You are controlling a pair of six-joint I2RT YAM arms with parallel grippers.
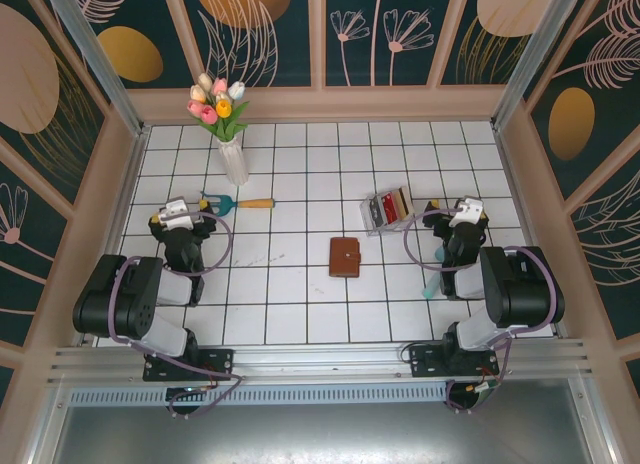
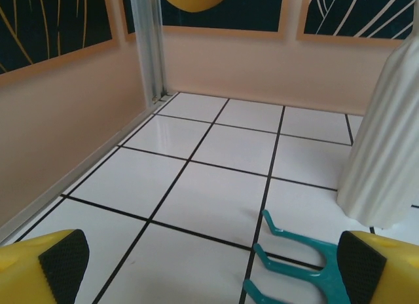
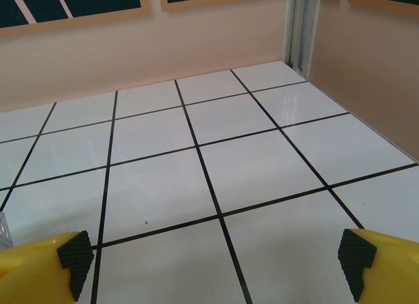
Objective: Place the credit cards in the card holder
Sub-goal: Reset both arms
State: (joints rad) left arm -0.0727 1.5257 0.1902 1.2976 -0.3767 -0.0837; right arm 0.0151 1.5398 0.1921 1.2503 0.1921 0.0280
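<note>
The card holder [image 1: 344,256], a small brown leather wallet, lies closed on the white tiles between the two arms. The credit cards [image 1: 391,205] stand on edge in a clear plastic rack [image 1: 375,212] just behind and right of it, showing red, dark and tan edges. My left gripper [image 1: 178,215] rests at the left, well away from the wallet; its black pads [image 2: 63,261] stand wide apart, open, with nothing between them [image 2: 209,271]. My right gripper [image 1: 464,213] sits to the right of the rack, also open and empty [image 3: 216,265] over bare tile.
A white ribbed vase [image 1: 233,160] of tulips stands at the back left, also visible in the left wrist view [image 2: 389,153]. A teal hand rake [image 1: 222,201] with an orange handle lies beside it, its prongs [image 2: 288,251] just ahead of my left fingers. Peach walls [image 1: 520,174] enclose the floor.
</note>
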